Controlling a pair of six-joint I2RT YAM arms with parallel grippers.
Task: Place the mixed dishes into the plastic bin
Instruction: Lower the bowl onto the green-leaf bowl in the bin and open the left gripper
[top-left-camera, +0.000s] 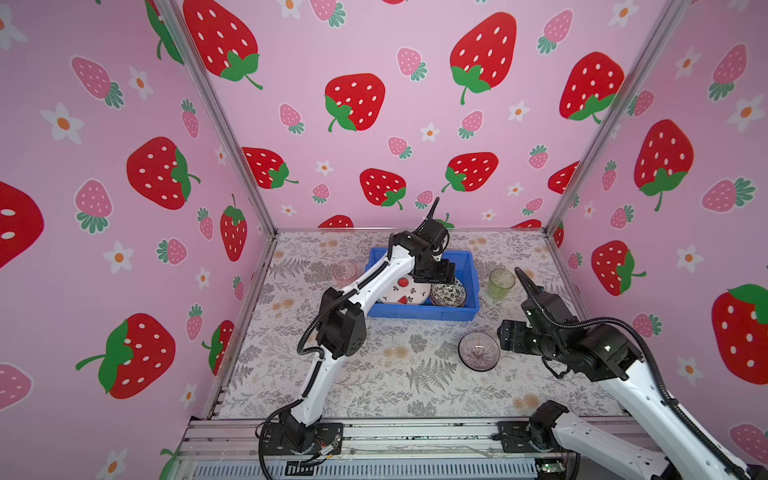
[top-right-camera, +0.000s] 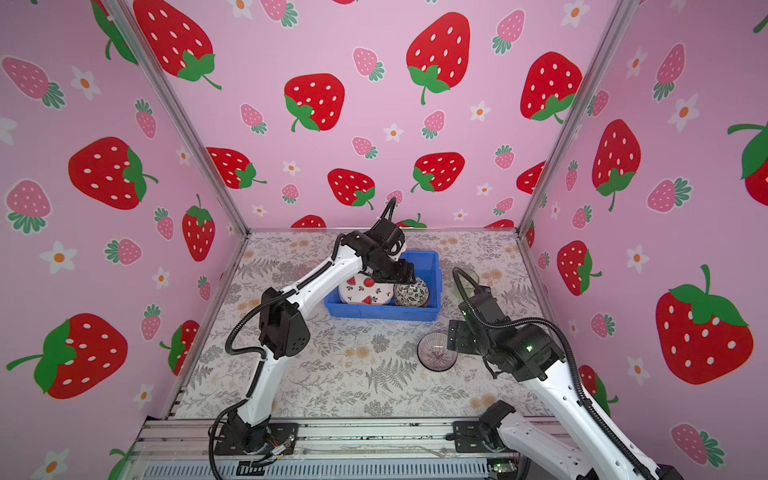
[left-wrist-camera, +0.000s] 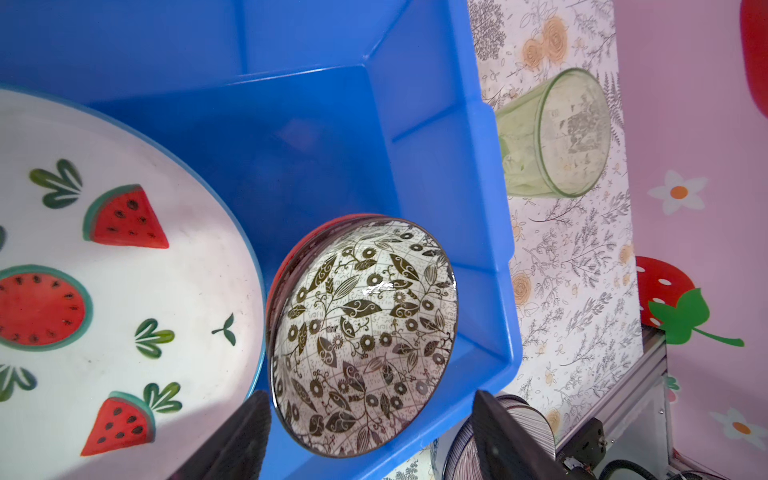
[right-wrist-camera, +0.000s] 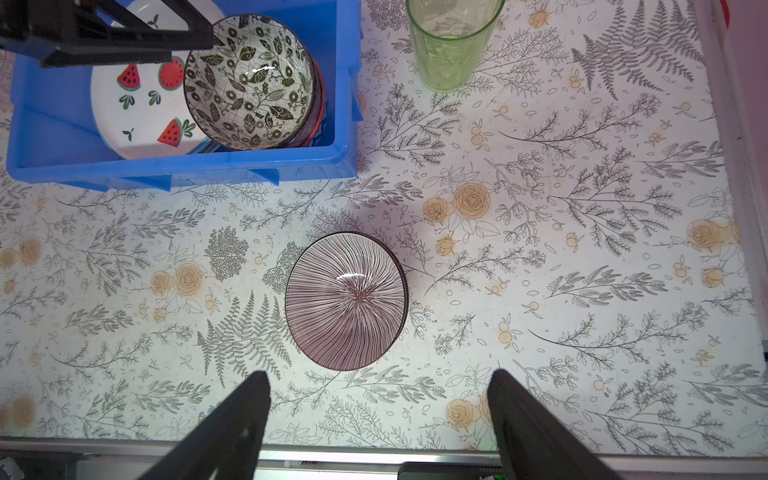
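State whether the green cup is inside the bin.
Outside: the green cup stands on the table, beside the blue bin.

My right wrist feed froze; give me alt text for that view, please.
A round bowl with fine radial stripes sits on the floral-print table just ahead of the open, empty right claw. Beyond it stand a green translucent tumbler and the bright blue plastic bin, holding a white watermelon-print plate and a leaf-patterned bowl.

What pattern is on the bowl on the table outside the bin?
The bowl has thin dark lines radiating from its centre, clearest in the right wrist view.
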